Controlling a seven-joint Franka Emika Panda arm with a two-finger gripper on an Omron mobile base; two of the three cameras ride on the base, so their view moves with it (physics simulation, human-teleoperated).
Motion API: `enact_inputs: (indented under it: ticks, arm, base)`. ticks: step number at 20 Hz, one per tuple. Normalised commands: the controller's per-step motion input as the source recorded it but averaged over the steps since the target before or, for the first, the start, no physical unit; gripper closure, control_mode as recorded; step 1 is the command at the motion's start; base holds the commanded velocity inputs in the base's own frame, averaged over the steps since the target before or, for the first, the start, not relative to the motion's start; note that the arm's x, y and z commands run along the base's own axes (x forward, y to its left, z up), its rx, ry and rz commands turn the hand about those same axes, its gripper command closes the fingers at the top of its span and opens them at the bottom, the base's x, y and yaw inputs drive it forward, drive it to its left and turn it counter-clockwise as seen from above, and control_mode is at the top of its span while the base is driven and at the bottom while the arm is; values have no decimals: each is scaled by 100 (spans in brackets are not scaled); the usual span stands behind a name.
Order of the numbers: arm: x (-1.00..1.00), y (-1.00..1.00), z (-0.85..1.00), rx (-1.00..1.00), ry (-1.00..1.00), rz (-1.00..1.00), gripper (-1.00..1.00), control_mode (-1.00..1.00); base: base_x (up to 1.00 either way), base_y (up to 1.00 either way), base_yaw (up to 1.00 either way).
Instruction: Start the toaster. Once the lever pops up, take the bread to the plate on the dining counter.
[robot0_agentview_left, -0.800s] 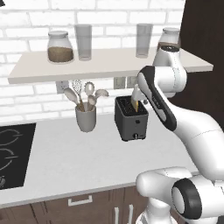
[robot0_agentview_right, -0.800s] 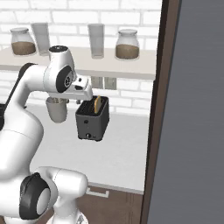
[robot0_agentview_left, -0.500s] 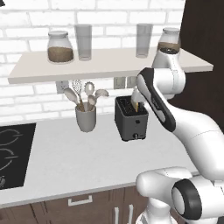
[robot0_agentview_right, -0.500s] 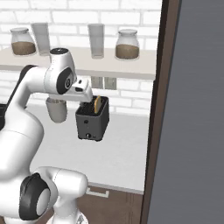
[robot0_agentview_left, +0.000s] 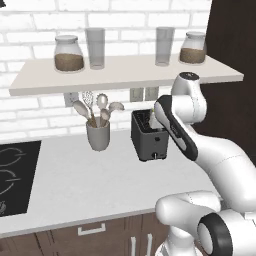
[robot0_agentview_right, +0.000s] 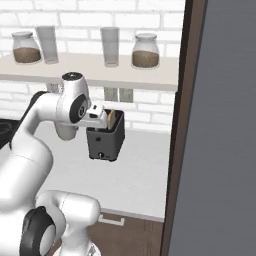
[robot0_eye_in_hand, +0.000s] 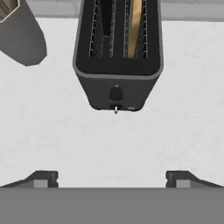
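white arm rises from the base, elbow bent high, forearm angled forward and down. hand points straight down, camera looking along the fingers. gripper (robot0_eye_in_hand: 112, 177) wide apart, jaws spread to full width, nothing between the fingertips (robot0_eye_in_hand: 43, 178). both dark tips level with each other, empty gap between them, neither touching anything. in the right base view the wrist (robot0_agentview_right: 95, 116) juts sideways from the dark-capped joint, the fingers themselves too small to make out there.

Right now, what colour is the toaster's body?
Dark grey, nearly black; the toaster shows best in the hand view.
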Motion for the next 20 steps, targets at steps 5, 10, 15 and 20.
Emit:
enact_inputs:
  ticks: [5, 10, 15, 20]
  arm:
    - [34, -10, -35, 0, 0, 0, -100, -100]
    - [38, -7, -26, 0, 0, 0, -100, -100]
    - [44, -11, -21, 0, 0, 0, -100, -100]
    - [35, -3, -16, 0, 0, 0, -100, -100]
  base:
    - [0, 0, 0]
    - [0, 0, 0]
    - [0, 0, 0]
    - [0, 0, 0]
